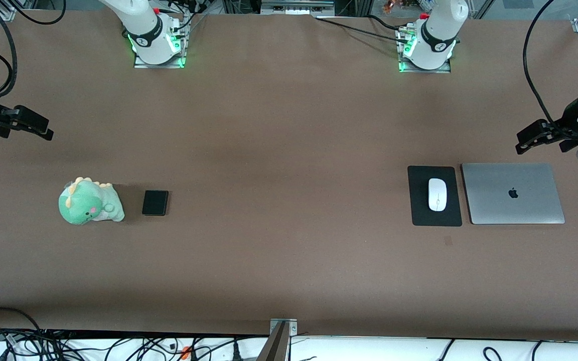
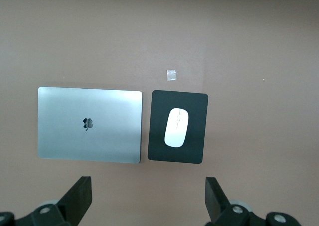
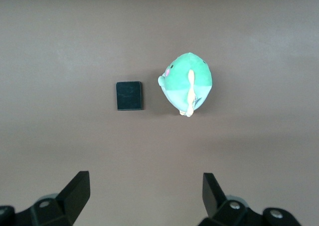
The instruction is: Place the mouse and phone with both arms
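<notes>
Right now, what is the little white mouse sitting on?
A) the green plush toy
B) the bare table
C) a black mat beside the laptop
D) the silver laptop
C: the mouse lies on the black mat, which sits beside the closed silver laptop; no gripper touches it.

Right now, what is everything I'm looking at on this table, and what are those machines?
mouse: one, white, on the mouse mat, toward the left arm's end.
mouse mat: one, black, beside the laptop.
laptop: one, silver, closed, toward the left arm's end.
phone: one, black, lying flat beside the plush toy.
plush toy: one, green dinosaur, toward the right arm's end.
table: one, brown.
left end effector: one, black, open, waiting above the table by the laptop.
right end effector: one, black, open, waiting above the table by the plush toy.
</notes>
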Motion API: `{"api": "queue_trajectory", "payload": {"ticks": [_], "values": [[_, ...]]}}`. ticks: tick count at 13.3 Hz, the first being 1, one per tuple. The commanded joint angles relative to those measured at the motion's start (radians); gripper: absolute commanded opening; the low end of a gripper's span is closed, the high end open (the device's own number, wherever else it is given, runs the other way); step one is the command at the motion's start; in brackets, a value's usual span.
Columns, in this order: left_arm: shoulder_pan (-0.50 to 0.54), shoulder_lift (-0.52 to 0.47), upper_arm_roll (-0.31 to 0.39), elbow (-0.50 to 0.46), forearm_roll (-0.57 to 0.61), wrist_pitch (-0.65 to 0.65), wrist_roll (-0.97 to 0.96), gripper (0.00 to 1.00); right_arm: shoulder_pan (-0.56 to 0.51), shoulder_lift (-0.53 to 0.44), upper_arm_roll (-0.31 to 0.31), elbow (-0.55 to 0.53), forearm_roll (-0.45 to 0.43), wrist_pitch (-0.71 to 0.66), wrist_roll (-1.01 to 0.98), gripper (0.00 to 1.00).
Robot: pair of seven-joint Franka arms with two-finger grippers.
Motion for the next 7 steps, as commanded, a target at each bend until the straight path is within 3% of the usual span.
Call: {"api": "queue_trajectory", "payload": {"ticks": [1, 7], "values": [[0.003, 0.005, -0.001, 0.028, -0.006, -0.024, 0.000, 1.00, -0.017, 0.007, 0.021, 0.031, -0.004, -0.021, 0.000, 1.00], [0.003, 0.005, -0.001, 0.028, -0.006, -0.024, -0.003, 1.00, -0.017, 0.007, 0.018, 0.031, -0.004, -0.023, -0.011, 1.00]]}}
